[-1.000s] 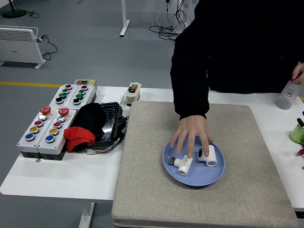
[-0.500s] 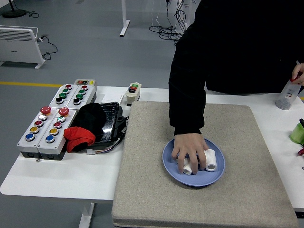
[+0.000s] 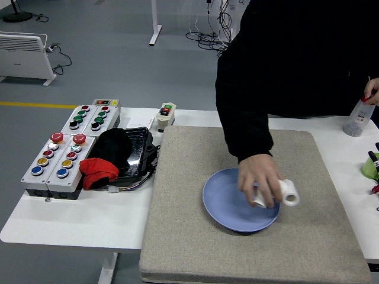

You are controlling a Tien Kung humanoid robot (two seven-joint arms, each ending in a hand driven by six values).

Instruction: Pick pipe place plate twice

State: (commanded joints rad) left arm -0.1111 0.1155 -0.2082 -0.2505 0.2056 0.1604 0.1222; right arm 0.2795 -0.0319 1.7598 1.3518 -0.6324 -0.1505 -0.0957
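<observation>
Person's hand [image 3: 259, 179] grips white pipe fittings [image 3: 284, 193] over the blue plate's [image 3: 225, 204] right rim, seemingly resetting them for your picks; neither robot hand is visible, state unknown.

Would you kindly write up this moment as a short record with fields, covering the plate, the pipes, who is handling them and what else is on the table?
plate: blue plate on the grey mat, nothing else visible lying on it
pipes: white pipe fittings held over the plate's right rim
handler: person's hand, gripping the fittings
robot hands: none in view
left of mat: button boxes, black tray with black and red cloth
far right: clear bottle held by the person's other hand
</observation>
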